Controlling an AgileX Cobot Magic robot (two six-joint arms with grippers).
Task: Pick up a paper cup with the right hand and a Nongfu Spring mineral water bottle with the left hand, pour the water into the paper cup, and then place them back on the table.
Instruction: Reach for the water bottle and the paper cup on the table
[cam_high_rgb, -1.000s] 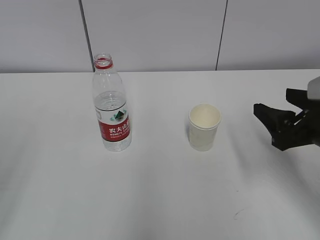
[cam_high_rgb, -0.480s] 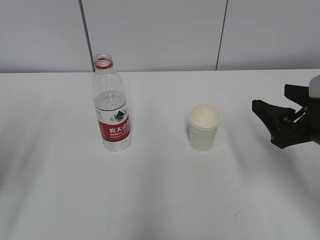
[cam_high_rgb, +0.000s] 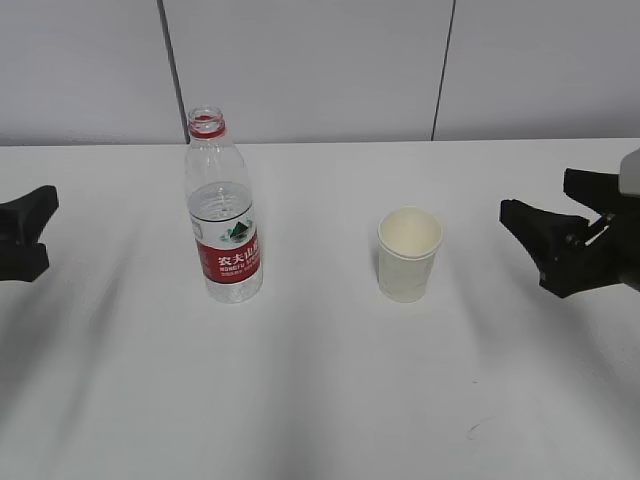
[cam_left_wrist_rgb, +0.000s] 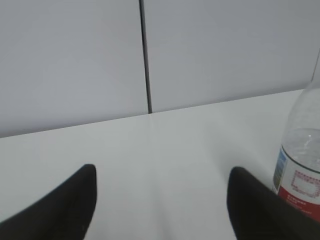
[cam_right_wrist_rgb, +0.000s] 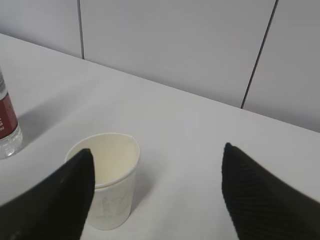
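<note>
one bottle (cam_high_rgb: 223, 212), one paper cup (cam_high_rgb: 409, 254), seemingly empty, both upright.

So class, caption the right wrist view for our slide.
Open right hand facing the empty paper cup on the table, bottle at left edge.

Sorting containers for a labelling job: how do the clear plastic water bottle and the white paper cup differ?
The clear plastic water bottle is tall and see-through with a red label; the white paper cup is short, opaque and plain. The bottle holds water; the cup looks empty. Both stand upright, open-topped, on the white table.
</note>
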